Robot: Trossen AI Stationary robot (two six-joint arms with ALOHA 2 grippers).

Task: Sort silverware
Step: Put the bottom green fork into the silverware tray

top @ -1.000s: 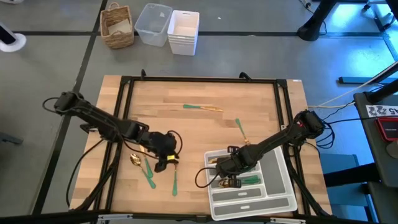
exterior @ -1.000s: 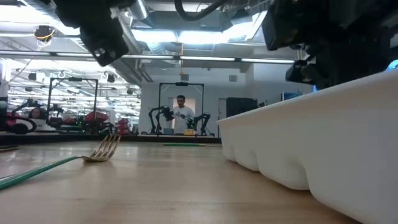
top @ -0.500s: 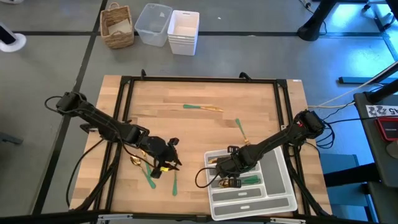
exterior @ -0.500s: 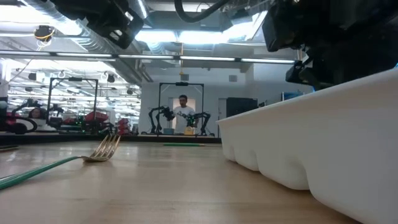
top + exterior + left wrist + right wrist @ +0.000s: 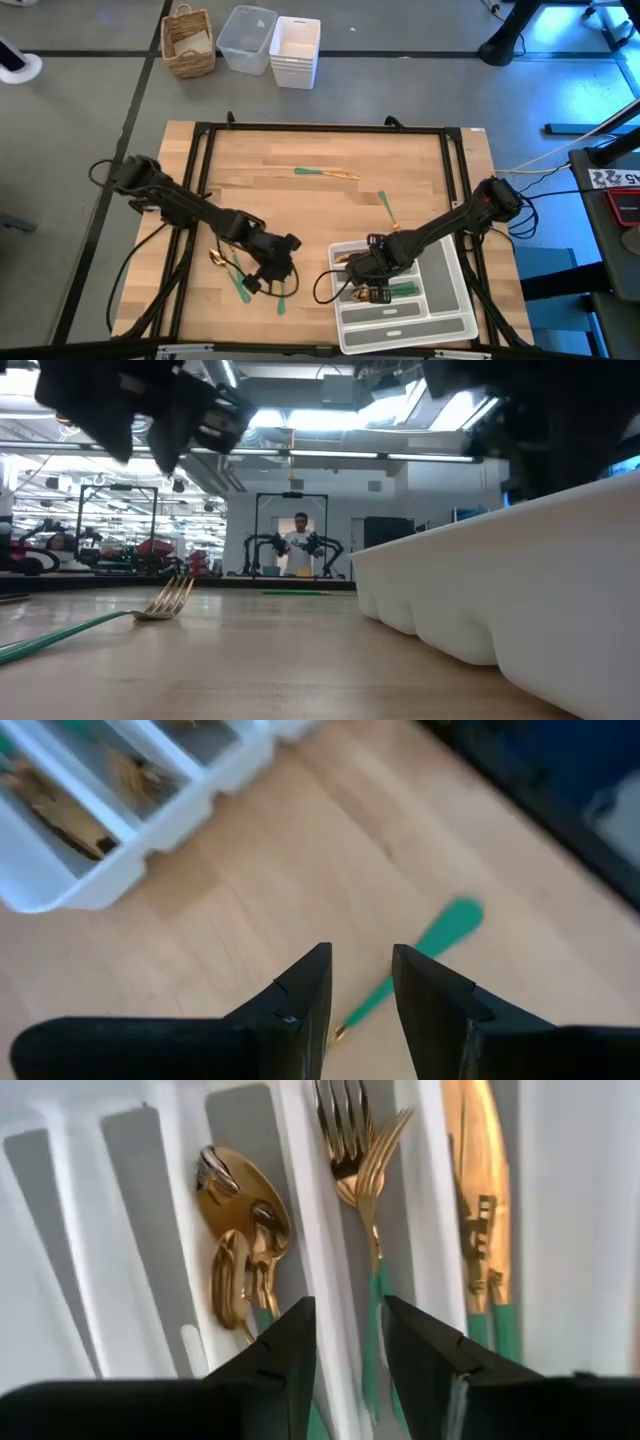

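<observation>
My left gripper (image 5: 276, 270) (image 5: 358, 982) is open and empty above the table's near-left part. A green-handled utensil (image 5: 430, 942) lies flat on the wood just ahead of its fingertips; it also shows in the high view (image 5: 281, 297). A gold spoon (image 5: 216, 257) and another green-handled piece (image 5: 241, 286) lie beside it. My right gripper (image 5: 360, 276) (image 5: 345, 1325) is open and empty over the white tray (image 5: 455, 300), where spoons (image 5: 240, 1230), forks (image 5: 360, 1160) and knives (image 5: 475, 1200) lie in separate compartments. Two more pieces (image 5: 326, 174) (image 5: 387, 205) lie farther back.
The tray (image 5: 520, 590) stands at the table's near right. A fork (image 5: 165, 600) lies on the wood in the low view. A wicker basket (image 5: 189, 40) and plastic bins (image 5: 272, 42) stand on the floor beyond the far edge. A person (image 5: 301, 540) stands far behind.
My left gripper has moved toward the table's near edge, coming over the green-handled utensil near the tray.
</observation>
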